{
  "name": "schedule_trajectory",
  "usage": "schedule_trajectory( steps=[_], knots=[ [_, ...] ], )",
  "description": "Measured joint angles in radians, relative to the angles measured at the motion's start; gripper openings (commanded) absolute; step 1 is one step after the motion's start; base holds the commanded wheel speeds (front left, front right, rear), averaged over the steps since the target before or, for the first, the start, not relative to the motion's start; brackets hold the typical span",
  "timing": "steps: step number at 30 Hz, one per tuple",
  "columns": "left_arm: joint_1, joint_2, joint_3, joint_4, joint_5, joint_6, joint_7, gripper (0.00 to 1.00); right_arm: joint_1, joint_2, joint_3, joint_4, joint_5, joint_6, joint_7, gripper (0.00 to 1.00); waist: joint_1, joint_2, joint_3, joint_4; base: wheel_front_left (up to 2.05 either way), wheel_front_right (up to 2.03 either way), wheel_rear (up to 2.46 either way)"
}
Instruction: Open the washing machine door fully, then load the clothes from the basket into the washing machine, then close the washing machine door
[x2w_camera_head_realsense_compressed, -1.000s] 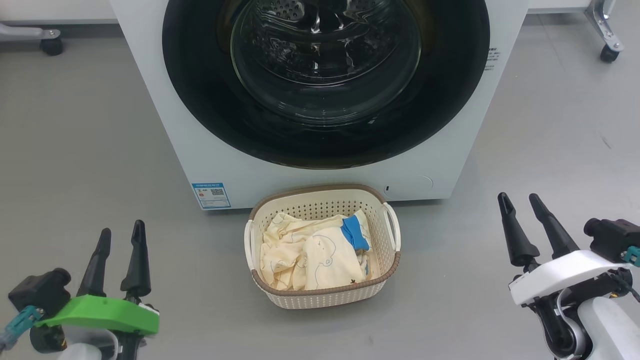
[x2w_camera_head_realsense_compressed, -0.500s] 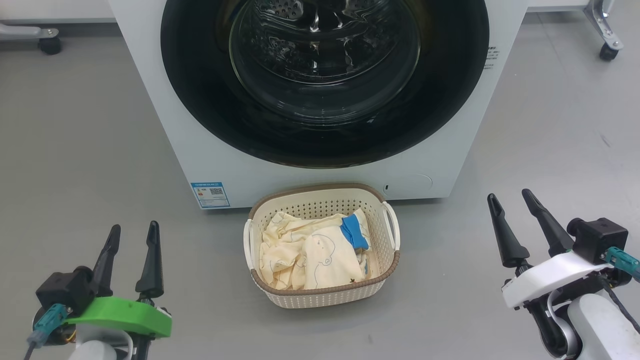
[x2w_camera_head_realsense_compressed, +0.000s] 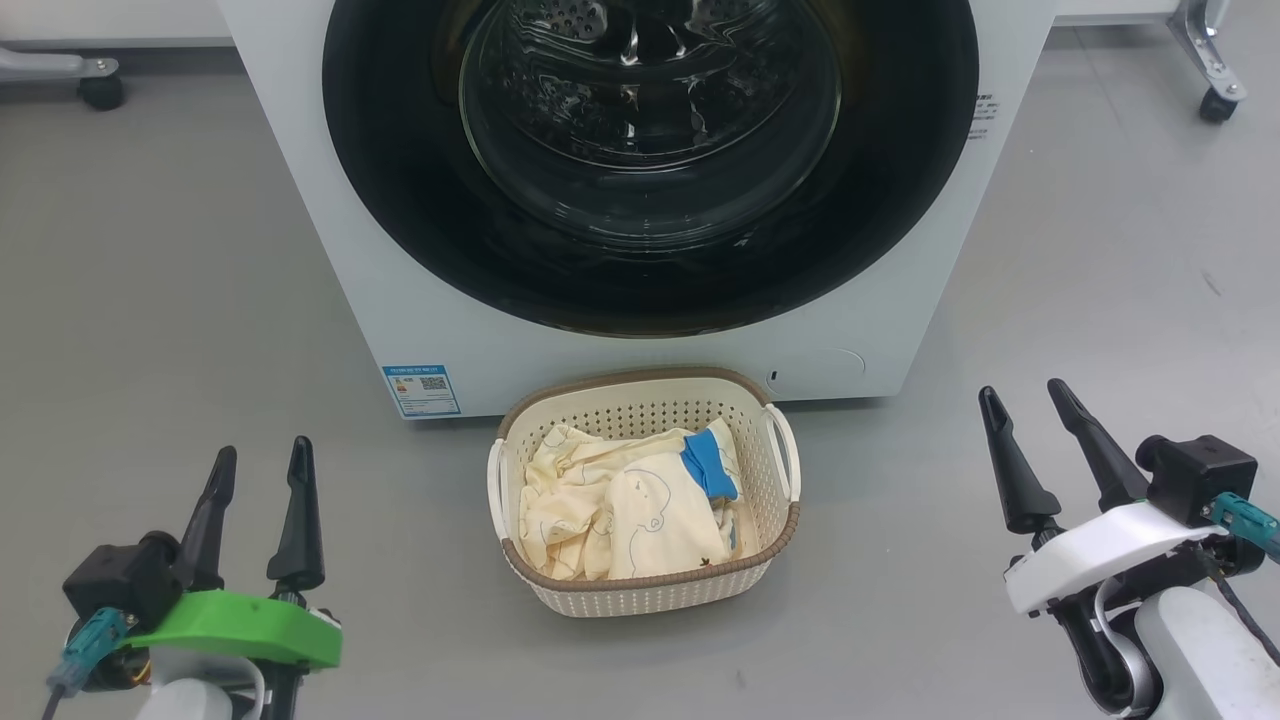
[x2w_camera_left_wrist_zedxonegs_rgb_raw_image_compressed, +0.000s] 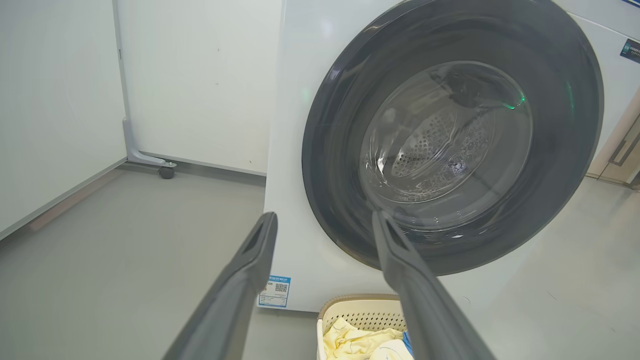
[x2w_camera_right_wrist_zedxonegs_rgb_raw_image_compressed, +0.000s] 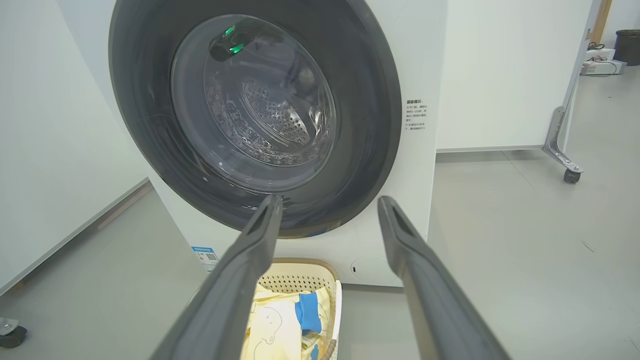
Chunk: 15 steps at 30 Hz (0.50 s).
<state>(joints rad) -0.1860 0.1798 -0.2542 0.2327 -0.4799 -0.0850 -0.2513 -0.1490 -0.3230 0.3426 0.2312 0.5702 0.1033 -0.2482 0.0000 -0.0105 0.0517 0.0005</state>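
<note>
Left gripper (x2w_camera_head_realsense_compressed: 262, 450) and right gripper (x2w_camera_head_realsense_compressed: 1023, 392) gape empty; take the stiff, probably slick washing machine door (x2w_camera_head_realsense_compressed: 400, 200) by its rim.

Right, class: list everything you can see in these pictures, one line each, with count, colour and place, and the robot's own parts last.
washing machine: one, white, on the floor ahead
washing machine door: one, glossy black with a clear window, closed on the machine's front
sticker: one, blue, machine's lower left
basket: one, cream with a brown rim, on the floor before the machine
clothes: small pile, pale yellow with a blue band, in the basket
castors: two, black, far corners
left gripper: one, dark, green mount, open, lower left
right gripper: one, dark, white mount, open, lower right
</note>
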Motion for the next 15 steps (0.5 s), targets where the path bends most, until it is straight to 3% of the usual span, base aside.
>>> schedule_trajectory(
  steps=[15],
  knots=[
    [0.0, -0.002, 0.026, 0.001, 0.034, -0.002, 0.0, 1.0, -0.005, 0.013, -0.025, 0.001, -0.008, 0.002, 0.0, 1.0, 0.0, 0.0, 0.002, -0.002, 0.0, 0.0, 0.0]
  ],
)
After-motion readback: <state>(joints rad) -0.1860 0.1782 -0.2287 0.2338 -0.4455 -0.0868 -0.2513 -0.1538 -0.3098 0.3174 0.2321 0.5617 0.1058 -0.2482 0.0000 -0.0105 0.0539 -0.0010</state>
